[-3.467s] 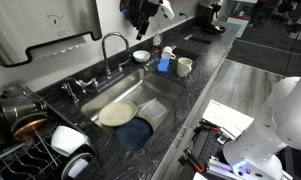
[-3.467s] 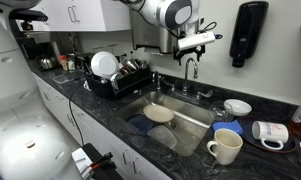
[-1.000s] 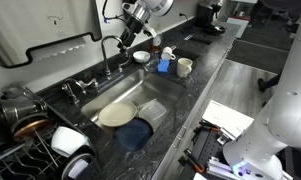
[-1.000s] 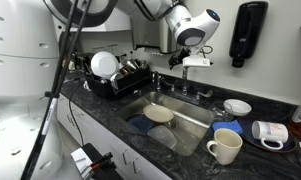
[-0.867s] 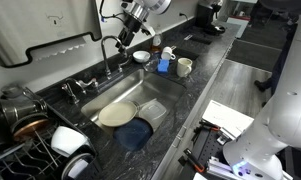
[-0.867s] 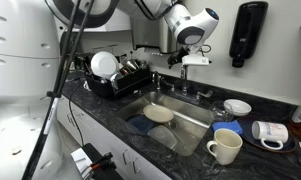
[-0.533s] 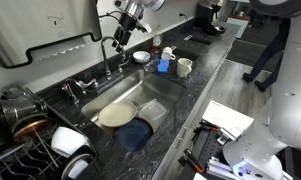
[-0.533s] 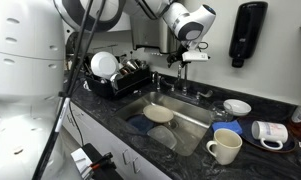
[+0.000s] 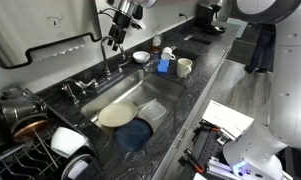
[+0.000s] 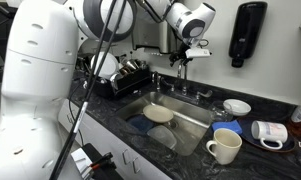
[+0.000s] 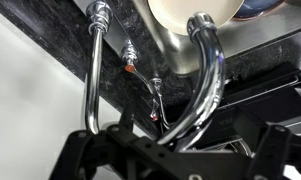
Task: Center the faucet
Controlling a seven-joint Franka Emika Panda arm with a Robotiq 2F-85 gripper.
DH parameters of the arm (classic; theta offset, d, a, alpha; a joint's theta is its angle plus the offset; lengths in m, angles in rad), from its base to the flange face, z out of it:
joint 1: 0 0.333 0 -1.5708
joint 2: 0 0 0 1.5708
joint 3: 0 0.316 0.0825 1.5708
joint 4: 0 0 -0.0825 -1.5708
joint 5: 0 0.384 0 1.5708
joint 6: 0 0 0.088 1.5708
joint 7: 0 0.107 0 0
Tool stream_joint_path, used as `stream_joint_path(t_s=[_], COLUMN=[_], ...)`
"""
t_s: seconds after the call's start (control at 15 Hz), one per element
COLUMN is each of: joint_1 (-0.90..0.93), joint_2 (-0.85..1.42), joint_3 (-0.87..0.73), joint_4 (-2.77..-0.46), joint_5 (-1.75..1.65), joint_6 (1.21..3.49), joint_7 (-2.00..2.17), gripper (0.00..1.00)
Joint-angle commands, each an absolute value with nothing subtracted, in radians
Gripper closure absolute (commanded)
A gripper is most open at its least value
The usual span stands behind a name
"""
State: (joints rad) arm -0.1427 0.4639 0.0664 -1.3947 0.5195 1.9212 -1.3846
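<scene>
Straddling faucet (image 11: 208,90) arch, gripper (image 11: 175,145) spread wide, lower frame.
Stiff, slick chrome; probably best nudged sideways near the crown.

The gripper (image 9: 114,40) has come across and slightly down to the faucet (image 9: 104,58). Over the last second it has slid sideways at the arch. The spout seems to have swung with it, though it shows small. The white arm (image 10: 45,90) now fills more of an exterior view.
</scene>
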Motion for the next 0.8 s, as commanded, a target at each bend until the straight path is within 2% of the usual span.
stream_joint_path(t_s=[0.0,0.2,0.73], joint_1=[-0.12,-0.126,-0.029], joint_2=[0.518,0.53,0.468], joint_3=[0.152,0.155,0.075], joint_4=[-1.309,-1.294,-1.324], joint_5=[0.566,0.553,0.152], joint_6=[1.889,1.868,1.834], joint_7=[-1.41,-1.41,-1.091], gripper=[0.0,0.0,0.0])
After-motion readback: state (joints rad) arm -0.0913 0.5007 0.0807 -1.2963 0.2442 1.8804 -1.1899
